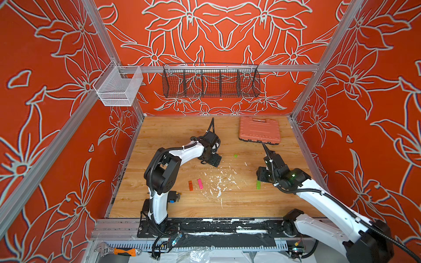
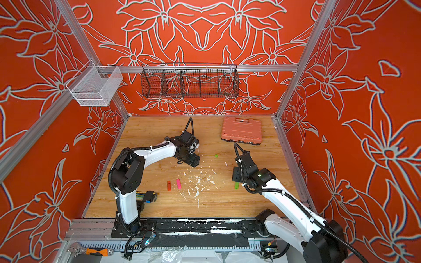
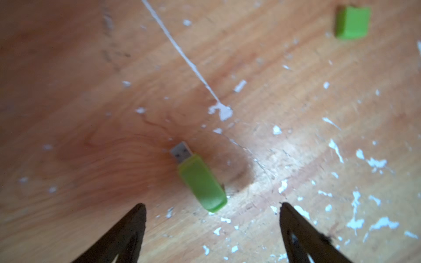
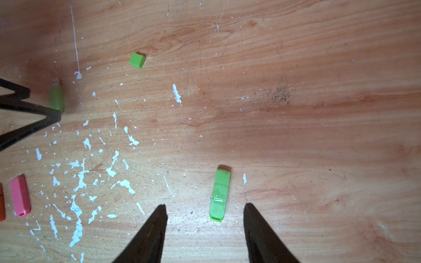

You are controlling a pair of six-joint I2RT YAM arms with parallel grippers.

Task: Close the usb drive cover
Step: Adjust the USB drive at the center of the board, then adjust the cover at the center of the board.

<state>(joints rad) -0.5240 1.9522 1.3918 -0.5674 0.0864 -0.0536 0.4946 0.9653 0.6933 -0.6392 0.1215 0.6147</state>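
Starting nearest, we see the right gripper (image 4: pixel 205 205) parted and empty; farther, mid-frame in both top views, the left gripper (image 3: pixel 212 204) stands spread wide over the green usb drive (image 3: pixel 200 182), whose long axis runs away from the fingertips (image 3: pixel 134 223), bare plug (image 3: pixel 181 153) leading, loose cap (image 1: pixel 235 156) farther right.

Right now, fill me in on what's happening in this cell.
Both arms are at USB drives on the wooden table. The left gripper hangs with open jaws over a green drive whose plug is bare; a green cover lies apart, untouched. The right gripper, jaws open too, hangs by a second green drive that looks capped. Nothing is held, and the cover is not on yet.
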